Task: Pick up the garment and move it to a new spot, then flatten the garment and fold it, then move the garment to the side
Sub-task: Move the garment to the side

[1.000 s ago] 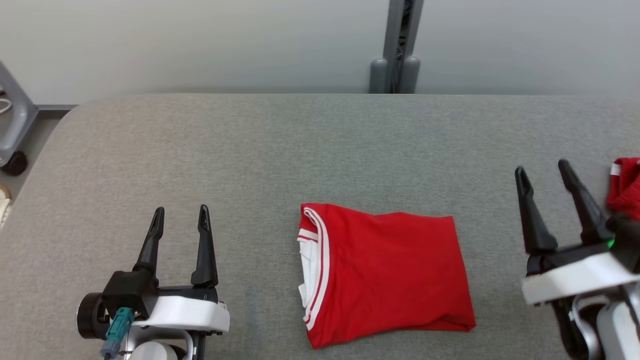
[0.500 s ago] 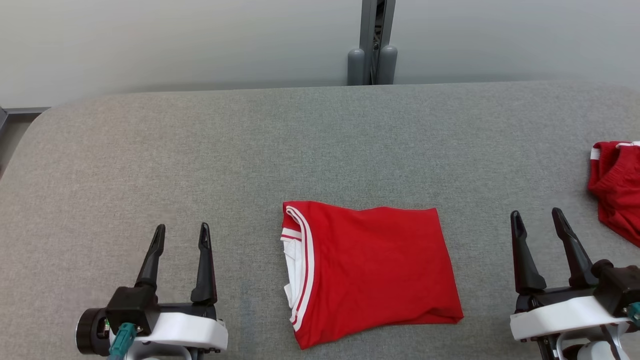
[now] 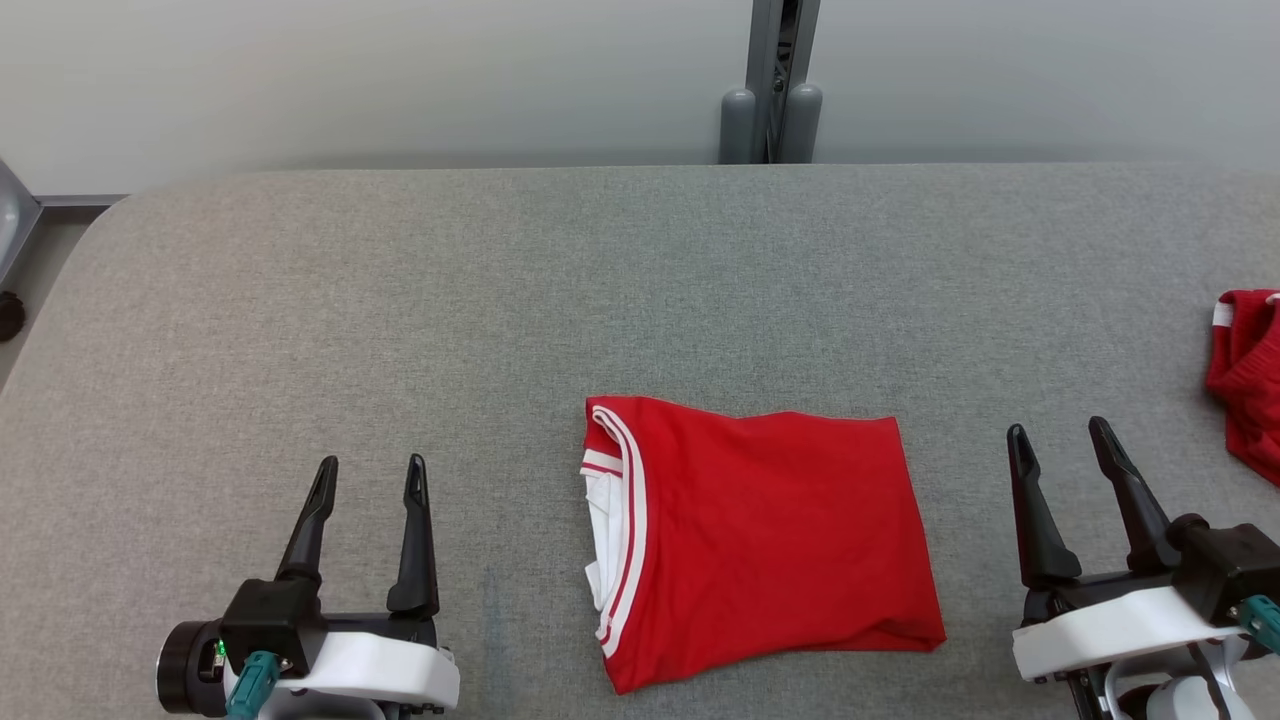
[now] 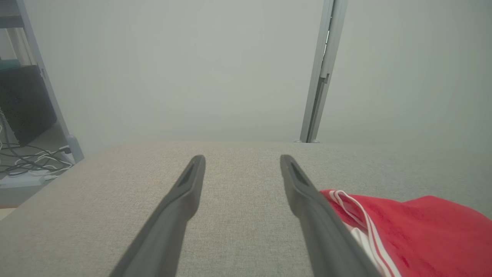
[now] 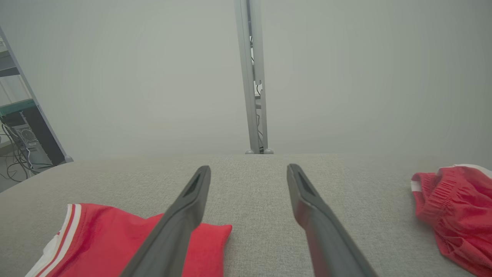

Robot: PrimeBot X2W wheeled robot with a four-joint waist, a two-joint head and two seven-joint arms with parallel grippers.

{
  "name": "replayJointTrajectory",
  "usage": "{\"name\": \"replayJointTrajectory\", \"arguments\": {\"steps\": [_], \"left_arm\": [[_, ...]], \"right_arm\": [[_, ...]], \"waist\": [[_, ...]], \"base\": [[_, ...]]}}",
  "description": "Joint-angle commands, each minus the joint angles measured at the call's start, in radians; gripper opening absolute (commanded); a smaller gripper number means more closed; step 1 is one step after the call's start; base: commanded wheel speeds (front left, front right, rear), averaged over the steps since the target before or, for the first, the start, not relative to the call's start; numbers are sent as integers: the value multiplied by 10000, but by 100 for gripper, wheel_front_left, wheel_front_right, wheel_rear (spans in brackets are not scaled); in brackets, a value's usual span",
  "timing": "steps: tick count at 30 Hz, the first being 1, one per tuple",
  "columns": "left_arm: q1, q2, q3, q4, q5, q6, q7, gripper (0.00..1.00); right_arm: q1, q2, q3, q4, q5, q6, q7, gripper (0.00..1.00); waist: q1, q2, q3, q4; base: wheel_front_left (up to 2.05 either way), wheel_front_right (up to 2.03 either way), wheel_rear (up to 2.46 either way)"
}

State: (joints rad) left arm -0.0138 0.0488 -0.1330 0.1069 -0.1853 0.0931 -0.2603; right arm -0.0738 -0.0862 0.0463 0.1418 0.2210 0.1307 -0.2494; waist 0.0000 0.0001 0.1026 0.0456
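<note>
The garment (image 3: 760,530), a red jersey with white-and-red striped trim along its left edge, lies folded into a flat rectangle near the front middle of the grey table (image 3: 500,300). Its lettering is hidden by the fold. My left gripper (image 3: 370,478) stands open to the jersey's left, empty and apart from it. To the jersey's right my right gripper (image 3: 1060,440) is open too, with nothing between its fingers. In the left wrist view the garment (image 4: 415,227) lies right of the left gripper (image 4: 242,161). In the right wrist view the garment (image 5: 111,238) lies at lower left of the right gripper (image 5: 249,171).
Small red shorts (image 3: 1248,370) with a gathered waistband (image 5: 446,192) lie bunched at the table's right edge. A grey post (image 3: 775,80) rises behind the table's far edge against a pale wall. The table's left corner is rounded, with floor and equipment beyond it.
The head view has shifted, so the table and clothes sit differently in frame. My right gripper has drawn back from near the shorts to the lower right. The jersey lies unchanged.
</note>
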Motion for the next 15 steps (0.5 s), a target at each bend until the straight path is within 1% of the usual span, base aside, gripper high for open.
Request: {"name": "replayJointTrajectory", "arguments": {"steps": [1, 8, 10, 12, 15], "left_arm": [[-149, 41, 23, -43, 52, 5, -43, 100], [-96, 41, -33, 27, 58, -37, -43, 100], [-126, 42, -58, 56, 85, -38, -43, 100], [-163, 41, -76, 111, 89, -24, -43, 100], [-251, 39, -125, 190, 95, -64, -43, 100]], "right_arm": [[-90, -87, 35, 28, 73, 3, 31, 100], [-79, -188, 126, 57, 202, 3, 259, 100], [-118, -195, 237, 73, 497, 3, 458, 100], [-186, -297, 508, 108, 1040, 3, 984, 100], [-349, -798, 1310, 72, 2241, 3, 2251, 100]], "waist": [[0, -1, -2, 19], [0, -1, 36, 38], [0, -1, 79, 35], [0, -1, 161, 22], [0, -1, 346, 7]], "base": [[0, 0, 0], [0, 0, 0], [0, 0, 0], [0, 0, 0], [0, 0, 0]]}}
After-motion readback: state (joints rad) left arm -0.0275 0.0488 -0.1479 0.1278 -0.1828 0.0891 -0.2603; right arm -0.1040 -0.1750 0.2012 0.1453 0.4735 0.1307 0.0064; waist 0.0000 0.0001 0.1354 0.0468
